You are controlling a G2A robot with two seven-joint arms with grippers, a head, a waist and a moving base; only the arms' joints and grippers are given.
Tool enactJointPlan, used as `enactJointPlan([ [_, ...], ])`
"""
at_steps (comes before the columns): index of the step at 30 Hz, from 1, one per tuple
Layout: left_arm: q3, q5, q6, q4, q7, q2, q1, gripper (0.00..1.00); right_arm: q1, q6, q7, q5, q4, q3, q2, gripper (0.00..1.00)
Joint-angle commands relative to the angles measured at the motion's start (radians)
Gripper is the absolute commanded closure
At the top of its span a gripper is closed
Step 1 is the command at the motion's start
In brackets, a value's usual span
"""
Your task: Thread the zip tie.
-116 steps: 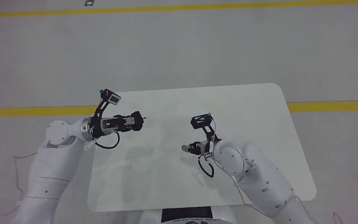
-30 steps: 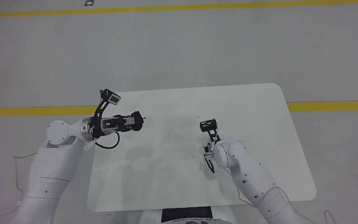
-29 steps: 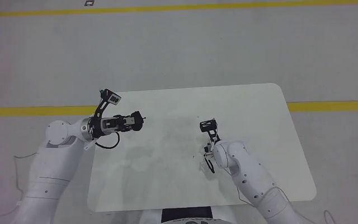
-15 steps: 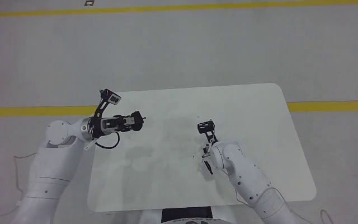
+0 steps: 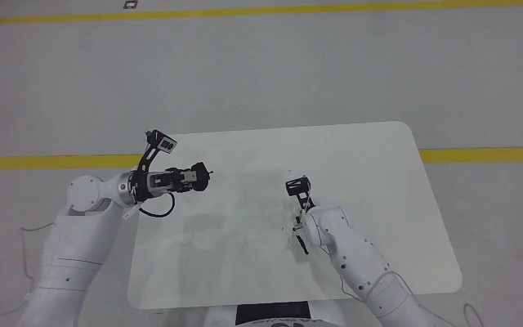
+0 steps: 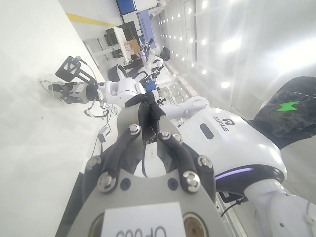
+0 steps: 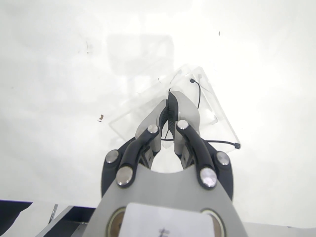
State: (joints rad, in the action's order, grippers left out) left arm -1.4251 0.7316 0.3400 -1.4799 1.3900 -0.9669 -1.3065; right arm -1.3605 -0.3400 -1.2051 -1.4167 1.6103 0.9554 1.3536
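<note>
Tabletop (image 7: 49,50) — zip tie (image 7: 237,145) within right claw (image 7: 169,104)

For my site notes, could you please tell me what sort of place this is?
Probably a robotics lab or test hall: a white table stands on a grey floor with yellow lines, other white robots stand at benches behind, under rows of ceiling lights.

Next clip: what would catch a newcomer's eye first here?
The right gripper, shut on a thin black strand, points down at a clear plastic plate lying near the middle of the white table, with loose zip ties on it. Over the table's left side the left gripper is shut on a black zip tie of its own.
</note>
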Motion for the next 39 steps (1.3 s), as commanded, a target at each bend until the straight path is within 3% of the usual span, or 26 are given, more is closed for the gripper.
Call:
enactJointPlan([
  [1, 0.000, 0.000, 0.000, 0.000, 0.000, 0.000, 0.000, 1.00, 0.000, 0.000, -0.001, -0.002, -0.002, 0.002, 0.002, 1.00],
  [6, 0.000, 0.000, 0.000, 0.000, 0.000, 0.000, 0.000, 1.00, -0.014, 0.000, -0.011, -0.008, 0.033, 0.021, 0.001, 1.00],
  [16, 0.000, 0.000, 0.000, 0.000, 0.000, 0.000, 0.000, 1.00, -0.100, 0.024, -0.014, 0.037, 0.202, 0.112, -0.012, 1.00],
  [22, 0.000, 0.000, 0.000, 0.000, 0.000, 0.000, 0.000, 1.00, -0.180, 0.033, 0.118, 0.198, 0.299, 0.204, -0.016, 1.00],
  [33, 0.000, 0.000, 0.000, 0.000, 0.000, 0.000, 0.000, 1.00, -0.238, 0.115, 0.269, 0.406, 0.296, 0.266, -0.019, 1.00],
  [39, 0.000, 0.000, 0.000, 0.000, 0.000, 0.000, 0.000, 1.00, -0.295, 0.169, 0.388, 0.523, 0.377, 0.329, -0.025, 1.00],
])
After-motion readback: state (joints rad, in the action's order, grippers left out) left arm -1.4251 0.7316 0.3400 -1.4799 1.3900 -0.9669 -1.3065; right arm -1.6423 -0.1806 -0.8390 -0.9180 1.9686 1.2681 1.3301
